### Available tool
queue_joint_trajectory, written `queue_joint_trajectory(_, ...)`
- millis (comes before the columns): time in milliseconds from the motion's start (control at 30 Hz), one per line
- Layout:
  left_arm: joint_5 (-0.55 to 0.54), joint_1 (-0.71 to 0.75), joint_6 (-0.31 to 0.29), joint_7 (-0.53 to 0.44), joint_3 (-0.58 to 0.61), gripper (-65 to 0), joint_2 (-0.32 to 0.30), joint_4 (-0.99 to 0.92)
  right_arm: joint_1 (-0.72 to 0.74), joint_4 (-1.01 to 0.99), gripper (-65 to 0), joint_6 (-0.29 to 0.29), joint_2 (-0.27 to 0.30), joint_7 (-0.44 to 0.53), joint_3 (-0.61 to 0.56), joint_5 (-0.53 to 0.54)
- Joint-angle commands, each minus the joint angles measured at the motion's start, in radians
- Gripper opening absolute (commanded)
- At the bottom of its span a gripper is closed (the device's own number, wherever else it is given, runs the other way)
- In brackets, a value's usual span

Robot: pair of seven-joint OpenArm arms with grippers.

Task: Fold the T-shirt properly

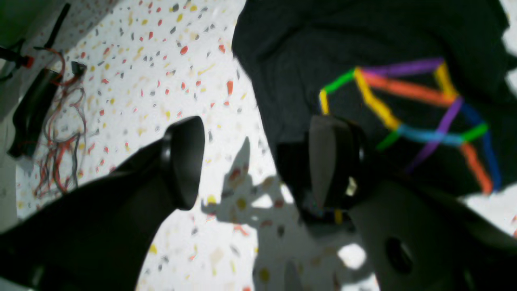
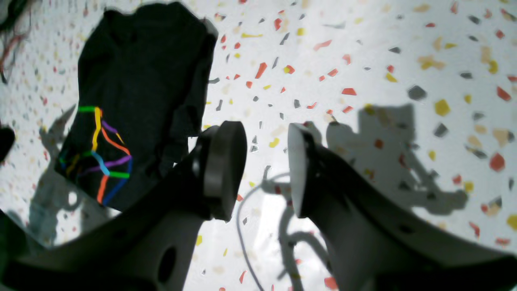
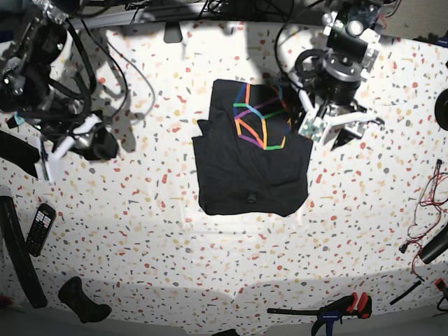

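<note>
The left claw (image 1: 250, 161) hangs partly open at the T-shirt's (image 3: 252, 150) printed end; in its wrist view one pad sits over the dark cloth's edge and the other over bare counter (image 3: 140, 231), with nothing between them. Whether the pad touches the cloth I cannot tell. The right claw (image 2: 262, 169) stands well apart from the T-shirt, on the side away from the left claw, its jaws parted with only speckled counter and the thin shadow of a cable (image 2: 242, 226) showing in the gap; it grips nothing.

The T-shirt lies near the middle of the counter, already gathered into a compact, roughly rectangular bundle. The plain part forms a broad, fairly square block with a softly rounded lower edge. At the far end a narrower flap is turned over onto it, showing the rainbow print (image 3: 257, 115). My reading is that most folds are made, but the result is not yet tidy: the flap sits a little askew and narrower than the block beneath, and a small bump of cloth juts out at one side where the two meet. What is left looks like squaring those edges, and perhaps one more fold.

The cloth is matte charcoal knit, soft and limp, with shallow creases. The print is made of straight, bright bands joined into angular outlines. The counter is glossy white, scattered with red, yellow and grey chips, and it takes hard-edged shadows from both arms.
</note>
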Motion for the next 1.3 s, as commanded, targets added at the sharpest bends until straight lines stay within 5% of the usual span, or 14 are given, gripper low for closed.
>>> queue_joint_trajectory(0, 0.012, 0.020, 0.026, -0.002, -0.002, -26.1, -0.016, 0.020, -0.015, 0.019, -43.9, 0.005, 0.011, 0.015, 0.024, 0.019)
queue_joint_trajectory(400, 0.310, 0.284, 0.240, 0.085, -0.002, -26.1, -0.147, 0.042, -0.334, 0.043, -43.9, 0.005, 0.011, 0.014, 0.211, 0.075)
queue_joint_trajectory(567, 0.328, 0.378, 0.254, 0.100, -0.002, -26.1, -0.185, 0.091, -0.482, 0.115, -43.9, 0.005, 0.011, 0.014, 0.222, 0.074)
queue_joint_trajectory(867, 0.579, 0.525, 0.451, 0.238, -0.037, -26.1, -0.200, 0.092, -0.704, 0.161, -43.9, 0.005, 0.010, 0.012, 0.222, 0.070)
queue_joint_trajectory(1033, 0.564, 0.581, 0.472, 0.239, -0.119, -26.1, -0.197, 0.090, -0.774, 0.161, -43.9, 0.005, 0.008, 0.010, 0.222, 0.069)
queue_joint_trajectory(1267, 0.555, 0.594, 0.576, 0.331, -0.322, -26.1, -0.145, 0.053, -0.783, 0.161, -43.9, 0.005, 0.008, 0.009, 0.222, 0.059)
